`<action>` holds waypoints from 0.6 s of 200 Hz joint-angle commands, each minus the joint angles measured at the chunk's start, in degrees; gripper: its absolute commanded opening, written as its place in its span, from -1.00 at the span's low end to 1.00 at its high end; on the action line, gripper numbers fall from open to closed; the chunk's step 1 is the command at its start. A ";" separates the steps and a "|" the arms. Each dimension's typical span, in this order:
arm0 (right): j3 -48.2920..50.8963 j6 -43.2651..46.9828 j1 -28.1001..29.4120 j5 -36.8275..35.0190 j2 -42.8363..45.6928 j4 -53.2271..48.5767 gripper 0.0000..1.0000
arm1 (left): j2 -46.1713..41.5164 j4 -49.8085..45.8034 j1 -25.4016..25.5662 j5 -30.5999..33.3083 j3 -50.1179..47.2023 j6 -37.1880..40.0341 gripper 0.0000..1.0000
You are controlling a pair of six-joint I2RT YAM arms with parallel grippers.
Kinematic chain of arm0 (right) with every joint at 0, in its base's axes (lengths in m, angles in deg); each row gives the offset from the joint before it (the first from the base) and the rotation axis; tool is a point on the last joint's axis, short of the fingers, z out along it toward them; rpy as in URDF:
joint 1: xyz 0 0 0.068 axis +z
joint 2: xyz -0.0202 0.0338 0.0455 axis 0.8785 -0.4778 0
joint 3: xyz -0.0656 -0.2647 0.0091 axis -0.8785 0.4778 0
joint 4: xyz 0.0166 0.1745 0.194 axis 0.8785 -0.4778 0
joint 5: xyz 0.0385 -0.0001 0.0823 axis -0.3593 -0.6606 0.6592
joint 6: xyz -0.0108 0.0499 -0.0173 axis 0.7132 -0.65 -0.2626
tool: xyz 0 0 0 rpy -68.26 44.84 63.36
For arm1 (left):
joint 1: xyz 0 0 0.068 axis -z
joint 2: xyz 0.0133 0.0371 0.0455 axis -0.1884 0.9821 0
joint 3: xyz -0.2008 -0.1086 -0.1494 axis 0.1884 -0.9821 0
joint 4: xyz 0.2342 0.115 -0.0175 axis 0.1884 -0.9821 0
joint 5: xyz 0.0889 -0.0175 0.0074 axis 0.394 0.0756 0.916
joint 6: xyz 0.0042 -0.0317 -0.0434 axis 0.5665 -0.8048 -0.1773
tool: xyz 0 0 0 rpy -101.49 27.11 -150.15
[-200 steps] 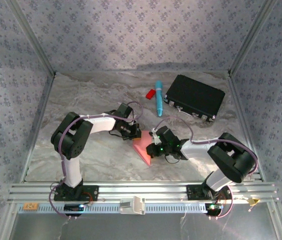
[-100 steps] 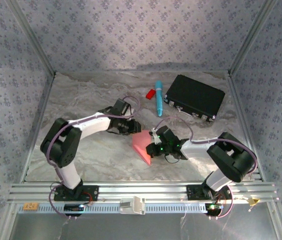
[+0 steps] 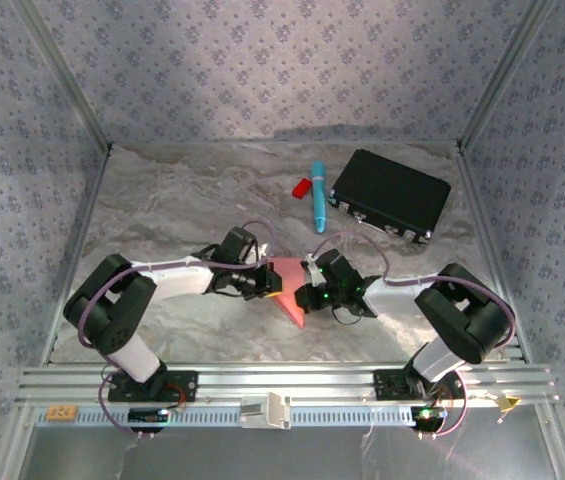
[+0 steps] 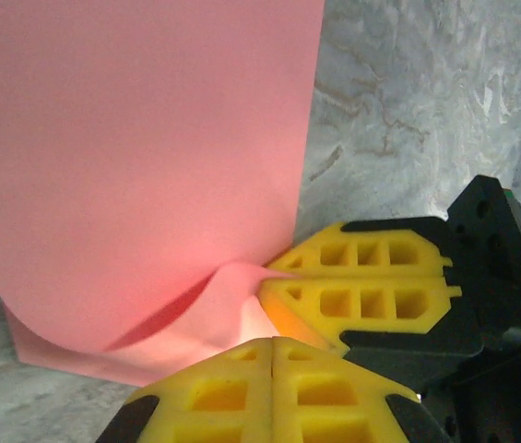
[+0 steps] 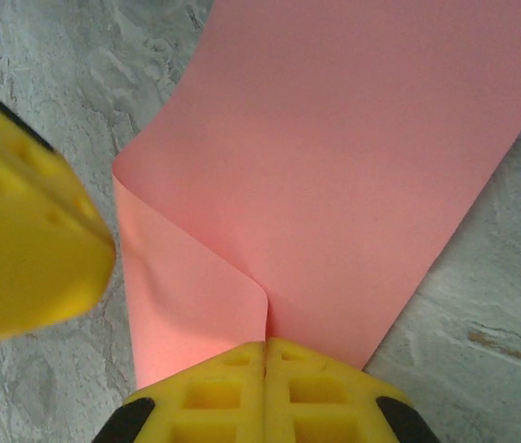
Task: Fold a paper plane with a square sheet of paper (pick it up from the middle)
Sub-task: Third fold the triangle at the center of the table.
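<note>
The pink sheet of paper [image 5: 334, 138] lies on the marbled table [image 3: 172, 190] between the two hands, with one side curled up over itself. The right hand [image 5: 265, 346] is clenched on that curled fold. The left hand [image 4: 271, 346] is clenched too, its tips at the sheet's edge; whether it pinches the paper cannot be told. A blue pen [image 3: 318, 196], a small red piece [image 3: 302, 187] and a black case [image 3: 390, 196] sit well apart behind.

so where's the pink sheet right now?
Top view: the square sheet of paper lies near mid-table, between the left gripper and right gripper, pinched by the right one; blue pen beyond it.
</note>
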 commanded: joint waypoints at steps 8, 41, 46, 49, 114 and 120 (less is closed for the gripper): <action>0.37 0.68 -0.56 -0.55 -0.85 -2.52 -0.94 | -1.26 8.14 0.68 -2.00 -2.11 -4.47 -0.94; 0.50 0.46 -0.57 -0.64 -0.78 -2.47 -0.94 | -0.91 9.56 1.52 -1.60 -3.39 -4.31 -0.92; 0.54 0.38 -0.61 -0.64 -0.76 -2.48 -0.94 | -0.77 9.65 1.49 -1.52 -3.54 -4.22 -0.92; 0.59 0.37 -0.55 -0.64 -0.82 -2.43 -0.94 | -0.65 9.61 1.49 -1.50 -3.57 -4.15 -0.92; 1.09 0.13 -0.54 -0.56 -0.63 -2.04 -0.93 | 1.46 10.22 1.92 -0.92 -4.17 -3.43 -0.92; 1.13 0.02 -0.56 -0.60 -0.61 -1.97 -0.94 | 1.63 10.24 1.94 -0.89 -4.25 -3.34 -0.92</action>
